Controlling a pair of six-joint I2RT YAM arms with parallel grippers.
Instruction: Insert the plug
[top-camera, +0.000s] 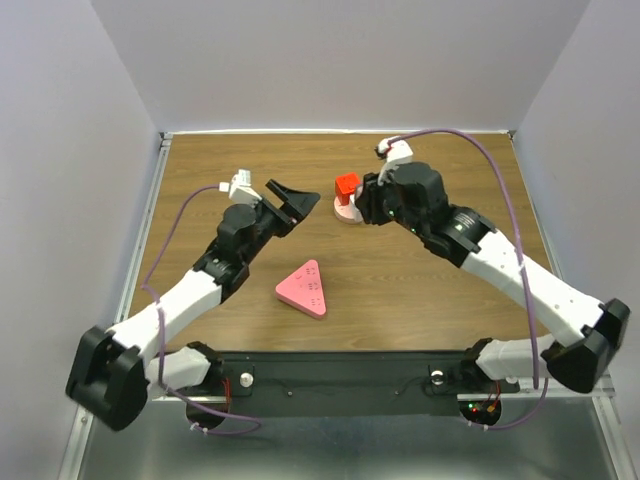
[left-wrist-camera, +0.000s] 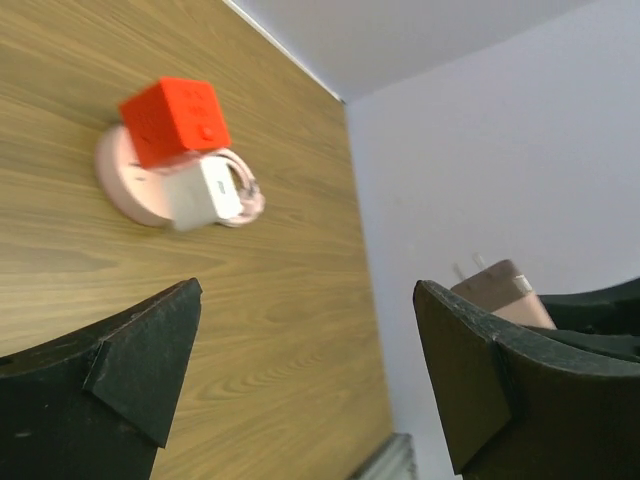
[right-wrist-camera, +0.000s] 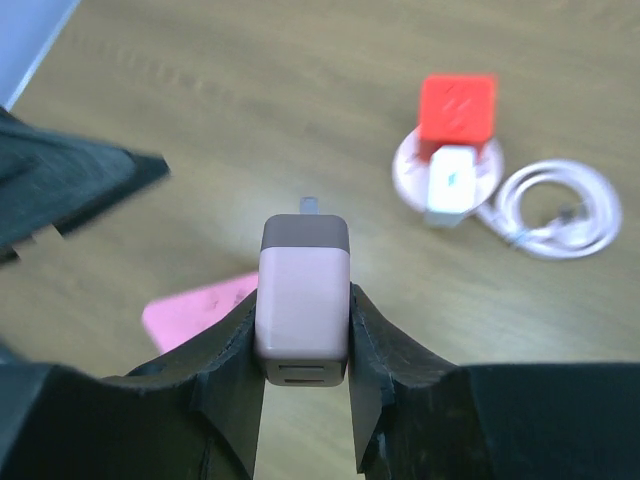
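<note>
Right fingers (right-wrist-camera: 232, 345) clamp pink plug (right-wrist-camera: 303, 300), prongs forward, aloft beside red cube (top-camera: 346, 185). Left fingers (left-wrist-camera: 150, 350) wide, empty. Carry plug over triangular socket block (top-camera: 303, 288) on tabletop (top-camera: 420, 290); square prongs to slots, press straight.

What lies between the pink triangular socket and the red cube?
Only bare table between the pink triangular socket and the red cube, clearest in the top view.
</note>
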